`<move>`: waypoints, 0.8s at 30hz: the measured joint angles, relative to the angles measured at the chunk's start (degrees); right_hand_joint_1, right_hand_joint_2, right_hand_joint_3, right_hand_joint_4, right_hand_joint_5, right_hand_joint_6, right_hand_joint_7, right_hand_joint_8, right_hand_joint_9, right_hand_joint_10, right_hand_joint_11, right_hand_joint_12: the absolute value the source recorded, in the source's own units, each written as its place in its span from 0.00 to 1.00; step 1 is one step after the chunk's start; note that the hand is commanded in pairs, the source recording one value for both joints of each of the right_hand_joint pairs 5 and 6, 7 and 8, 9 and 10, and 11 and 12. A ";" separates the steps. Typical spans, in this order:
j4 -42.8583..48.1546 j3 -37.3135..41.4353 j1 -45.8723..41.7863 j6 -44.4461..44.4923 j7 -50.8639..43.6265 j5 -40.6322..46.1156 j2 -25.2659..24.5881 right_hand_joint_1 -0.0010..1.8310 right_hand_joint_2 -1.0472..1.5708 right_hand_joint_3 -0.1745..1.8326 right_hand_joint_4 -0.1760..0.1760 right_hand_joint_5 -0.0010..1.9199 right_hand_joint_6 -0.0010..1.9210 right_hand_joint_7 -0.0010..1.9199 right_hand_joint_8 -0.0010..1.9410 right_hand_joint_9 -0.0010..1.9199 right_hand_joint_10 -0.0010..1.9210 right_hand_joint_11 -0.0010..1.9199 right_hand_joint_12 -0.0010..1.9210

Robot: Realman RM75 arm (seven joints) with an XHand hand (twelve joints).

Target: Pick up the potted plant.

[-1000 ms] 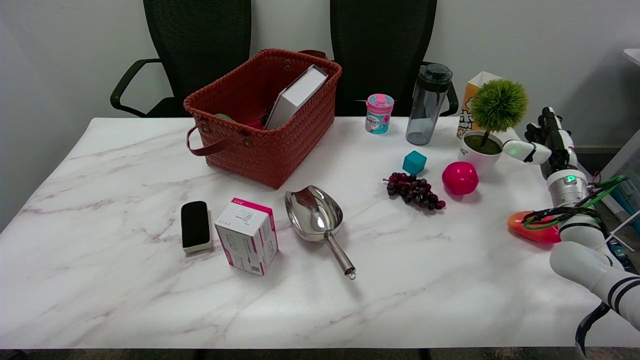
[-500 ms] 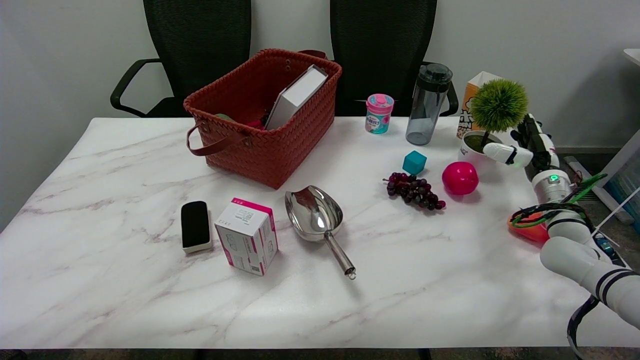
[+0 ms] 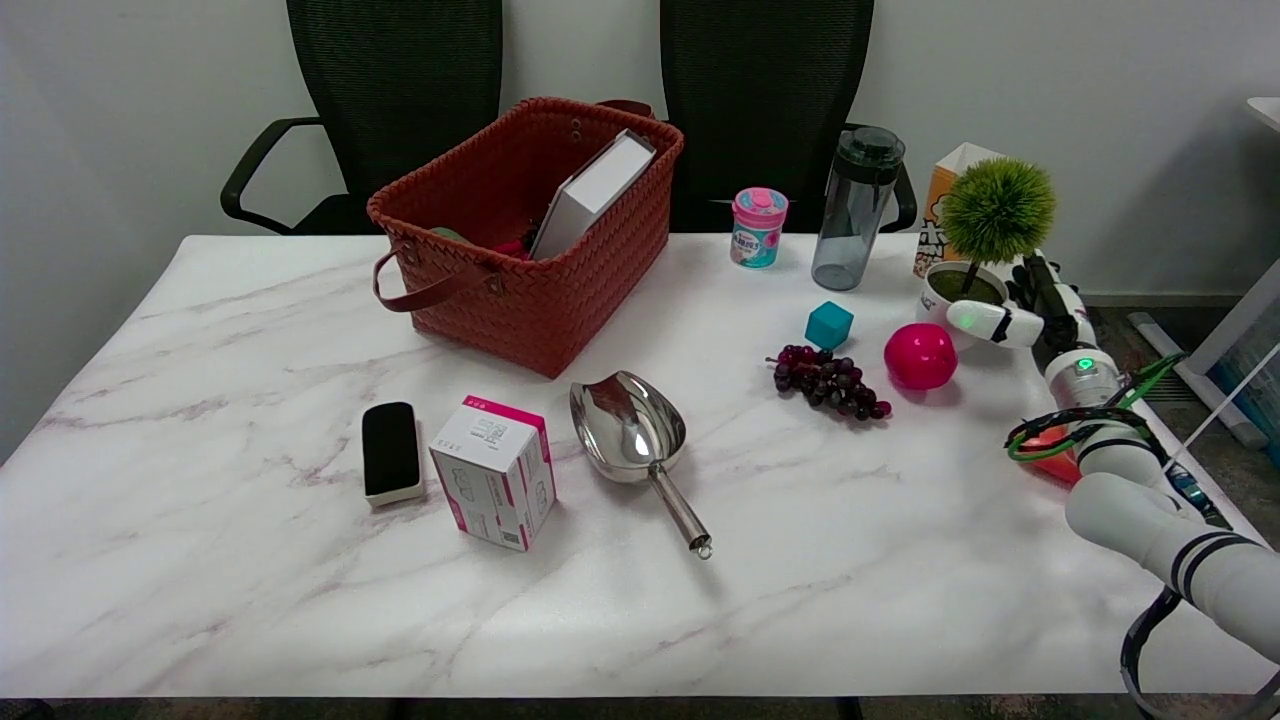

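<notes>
The potted plant (image 3: 997,210) is a round green tuft on a thin stem in a white pot (image 3: 936,298), standing upright at the table's far right. My right hand (image 3: 1020,312) is at the pot's right side. Its white thumb lies across the pot's front right, and its dark fingers reach behind the rim. The fingers are spread around the pot, and no firm grip shows. The pot's right half is hidden by the hand.
A pink ball (image 3: 920,356) sits just left of the pot, with purple grapes (image 3: 828,381) and a teal cube (image 3: 829,325) beyond. An orange carton (image 3: 938,205) and grey bottle (image 3: 857,208) stand behind. An orange-red object (image 3: 1045,460) lies under my forearm.
My right hand has moved left and down, from beside the pot to around its right side. The thumb now crosses the pot's front. The plant has not moved.
</notes>
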 measured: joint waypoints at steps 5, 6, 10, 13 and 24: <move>-0.61 -0.41 0.73 -0.78 -0.14 -0.75 -0.25 0.59 0.27 0.24 0.50 0.00 0.00 0.05 0.04 0.07 0.07 0.00 0.00; -0.73 -0.49 0.89 -0.92 -0.17 -0.90 -0.30 0.59 0.27 0.24 0.50 0.00 0.00 0.05 0.04 0.07 0.07 0.00 0.00; -1.04 -0.67 1.34 -1.27 -0.24 -1.27 -0.43 0.60 0.27 0.24 0.50 0.00 0.00 0.05 0.05 0.07 0.07 0.00 0.00; -1.24 -0.75 1.60 -1.40 -0.28 -1.46 -0.49 0.61 0.28 0.23 0.50 0.00 0.00 0.05 0.05 0.07 0.07 0.00 0.00; -1.71 -0.79 2.24 -1.65 -1.14 -1.99 -0.67 0.66 0.34 0.27 0.50 0.00 0.00 0.05 0.05 0.08 0.08 0.00 0.00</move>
